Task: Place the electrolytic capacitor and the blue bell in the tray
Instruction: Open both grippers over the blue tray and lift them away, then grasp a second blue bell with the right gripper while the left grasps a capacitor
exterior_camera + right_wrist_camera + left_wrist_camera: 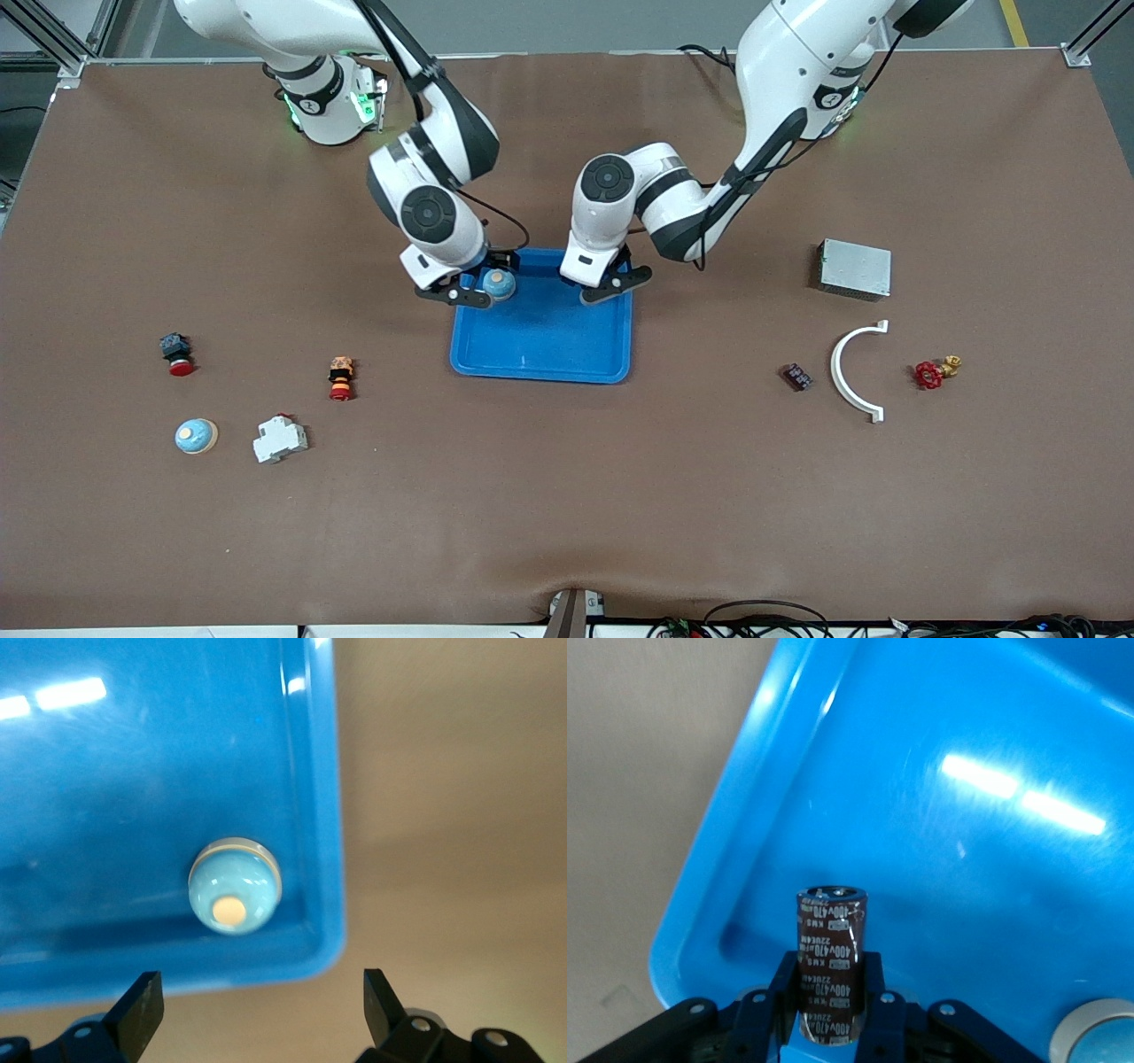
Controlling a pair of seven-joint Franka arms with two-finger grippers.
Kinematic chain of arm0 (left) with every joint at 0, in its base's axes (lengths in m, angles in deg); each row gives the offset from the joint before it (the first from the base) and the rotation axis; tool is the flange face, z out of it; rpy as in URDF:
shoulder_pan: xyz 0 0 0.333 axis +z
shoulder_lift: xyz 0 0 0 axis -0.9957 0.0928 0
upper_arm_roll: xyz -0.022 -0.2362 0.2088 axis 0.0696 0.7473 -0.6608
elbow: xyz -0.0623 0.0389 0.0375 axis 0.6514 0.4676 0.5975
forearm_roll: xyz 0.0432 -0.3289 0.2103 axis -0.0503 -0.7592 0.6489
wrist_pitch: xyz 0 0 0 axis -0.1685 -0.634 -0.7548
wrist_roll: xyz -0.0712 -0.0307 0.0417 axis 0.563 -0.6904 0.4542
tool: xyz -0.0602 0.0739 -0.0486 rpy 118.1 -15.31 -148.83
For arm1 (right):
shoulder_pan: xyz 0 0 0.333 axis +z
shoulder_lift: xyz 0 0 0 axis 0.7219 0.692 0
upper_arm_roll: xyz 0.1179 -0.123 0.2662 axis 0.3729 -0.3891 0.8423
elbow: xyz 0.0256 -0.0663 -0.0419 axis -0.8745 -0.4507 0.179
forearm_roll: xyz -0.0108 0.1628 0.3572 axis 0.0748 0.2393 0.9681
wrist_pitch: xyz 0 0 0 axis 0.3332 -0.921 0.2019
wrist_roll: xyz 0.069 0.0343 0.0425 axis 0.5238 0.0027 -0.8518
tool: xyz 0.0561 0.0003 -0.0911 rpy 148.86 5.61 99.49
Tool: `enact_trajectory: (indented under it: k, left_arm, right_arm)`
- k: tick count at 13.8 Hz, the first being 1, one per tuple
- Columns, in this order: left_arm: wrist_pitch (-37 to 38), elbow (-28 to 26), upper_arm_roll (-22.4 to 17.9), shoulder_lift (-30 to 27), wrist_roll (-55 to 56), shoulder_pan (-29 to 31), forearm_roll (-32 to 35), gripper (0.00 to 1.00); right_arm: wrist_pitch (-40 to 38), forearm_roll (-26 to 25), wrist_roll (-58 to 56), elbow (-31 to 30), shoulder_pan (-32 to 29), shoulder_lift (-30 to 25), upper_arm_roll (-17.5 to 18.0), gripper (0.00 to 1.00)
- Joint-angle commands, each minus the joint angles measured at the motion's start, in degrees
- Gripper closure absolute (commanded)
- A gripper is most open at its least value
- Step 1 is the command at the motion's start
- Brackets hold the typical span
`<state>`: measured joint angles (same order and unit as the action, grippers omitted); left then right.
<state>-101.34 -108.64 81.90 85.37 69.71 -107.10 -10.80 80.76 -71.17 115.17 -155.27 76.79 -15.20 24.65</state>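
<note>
Blue bell (235, 896) sits in tray (540, 354), right gripper (257, 1005) fingers spread, released. Left gripper (833, 1010) fingers clamp electrolytic capacitor (831, 964) level over tray for drop-off.

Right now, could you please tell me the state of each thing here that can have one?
Left hand: shut on the capacitor, over the tray.
Right hand: open, above the tray's corner.
Bell: in the tray, released.
Capacitor: gripped, not yet set down.
Tray: holds only the bell.
Second bell: on the table, toward the right arm's end.
</note>
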Motion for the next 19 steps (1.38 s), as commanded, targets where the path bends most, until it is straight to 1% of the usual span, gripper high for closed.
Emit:
enact_trajectory:
  k: [1, 2, 3, 4, 5, 6, 7, 8, 9, 11, 13, 14, 17, 19]
  left_arm:
    - [0.67, 0.04, -0.32, 0.27, -0.27, 0.36, 0.80, 0.15]
    - [0.67, 0.04, -0.32, 0.18, -0.10, 0.53, 2.72, 0.00]
    - [0.67, 0.12, -0.32, 0.01, -0.01, 1.06, 3.53, 0.00]
    - [0.84, 0.21, -0.32, -0.60, 0.25, 1.50, 3.62, 0.00]
    - [2.41, 0.21, -0.41, -2.00, 0.16, 1.76, 3.62, 0.00]
    - [5.82, 0.21, -0.41, -4.10, -0.10, 2.55, 3.71, 0.00]
    - [9.34, 0.39, -0.41, -6.74, -0.62, 3.86, 3.71, 0.00]
    - [10.94, 0.48, -0.32, -9.29, -0.97, 6.23, 3.71, 0.00]
    - [11.13, 0.39, -0.32, -11.40, -2.20, 9.12, 3.71, 0.00]
    - [11.22, 1.61, -0.06, -12.56, -7.28, 16.14, 3.62, 0.00]
    - [11.91, 1.53, -0.23, -13.00, -9.67, 19.68, 3.62, 0.00]
    - [12.53, 1.36, -0.40, -13.00, -10.64, 22.13, 3.88, 0.00]
    - [12.53, 0.57, -0.32, -11.52, -18.00, 30.40, 4.76, 0.00]
    - [12.27, 0.30, -0.23, -8.89, -18.56, 33.48, 4.76, 0.00]
  right_arm:
    - [-2.34, -1.19, -10.59, -4.40, -5.68, -7.72, 0.28, 0.00]
    - [-2.52, -1.63, -15.59, -5.90, -7.62, -9.92, 0.28, 0.00]
    - [-3.04, -2.93, -20.16, -7.04, -9.72, -11.68, 0.19, 0.00]
    - [-4.35, -5.99, -23.08, -7.06, -11.92, -12.57, 0.19, 0.00]
    - [-5.67, -10.46, -25.29, -6.62, -14.03, -12.75, 0.28, 0.00]
    - [-5.68, -13.99, -28.35, -6.01, -16.49, -12.75, 0.28, 0.00]
    - [-5.42, -15.59, -32.82, -5.04, -18.95, -12.41, 0.28, 0.00]
    - [-5.42, -15.78, -38.26, -3.29, -21.93, -11.97, 0.28, 0.00]
    - [-5.33, -15.95, -43.62, -1.54, -24.48, -10.57, 0.28, 0.00]
    - [-5.25, -15.96, -50.68, 1.81, -28.88, -6.97, 0.28, 0.00]
    - [-4.89, -16.48, -55.87, 4.97, -32.23, -3.28, 0.28, 0.00]
    - [-4.89, -17.53, -58.07, 7.25, -33.81, -1.17, 0.28, 0.00]
    - [-4.89, -18.33, -66.76, 15.33, -38.29, 6.64, 0.28, 0.00]
    - [-4.89, -18.33, -71.95, 20.78, -40.41, 11.31, 0.28, 0.00]
